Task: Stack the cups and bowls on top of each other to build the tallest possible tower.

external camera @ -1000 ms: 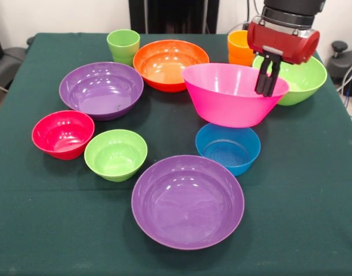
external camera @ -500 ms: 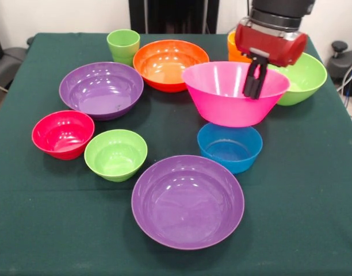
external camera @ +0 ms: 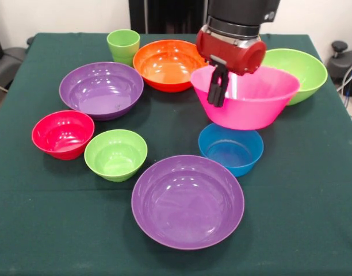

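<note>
My jaws (external camera: 217,92), nearly shut, have slid from the pink bowl's (external camera: 251,103) three o'clock rim to its nine o'clock rim, nudging it, so it remains unstacked on the table (external camera: 49,218) beyond the blue bowl (external camera: 230,148).

The arm (external camera: 239,23) was cut off by the top edge. It and the gripper (external camera: 217,95) hid part of the pink bowl (external camera: 251,100), whose rim covered part of the large lime bowl (external camera: 299,72) near the table's (external camera: 44,230) far right corner. Whether the fingers gripped the pink rim could not be told.
</note>
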